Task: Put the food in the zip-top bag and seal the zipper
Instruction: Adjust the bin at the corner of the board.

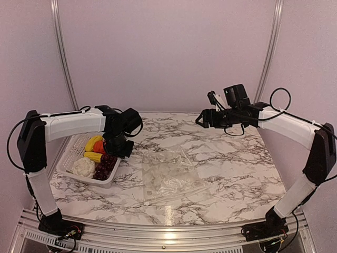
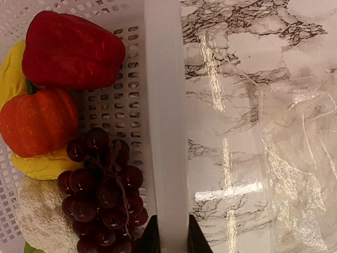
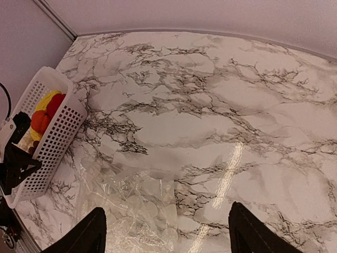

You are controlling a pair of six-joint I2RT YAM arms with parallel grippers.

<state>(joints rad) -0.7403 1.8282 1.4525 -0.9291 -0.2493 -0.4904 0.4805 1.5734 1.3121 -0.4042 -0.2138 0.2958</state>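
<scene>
The food lies in a white perforated basket (image 1: 67, 156) at the left: red pepper (image 2: 71, 50), orange fruit (image 2: 37, 121), yellow pieces (image 2: 45, 164), cauliflower (image 2: 39, 221) and a dark grape bunch (image 2: 100, 200). My left gripper (image 2: 169, 234) is at the basket's right wall (image 2: 166, 132), one jaw on each side of it, closed on the rim. The clear zip-top bag (image 1: 168, 176) lies flat and crinkled on the table to the right of the basket; its pale zipper (image 1: 176, 195) runs along the near edge. My right gripper (image 3: 166, 232) hangs open high over the table's right side, holding nothing.
The marble-patterned table (image 1: 231, 174) stretches right of the bag. The basket (image 3: 50, 142) stands near the table's left edge, and pale walls close in the back and sides. Both arm bases sit at the near edge.
</scene>
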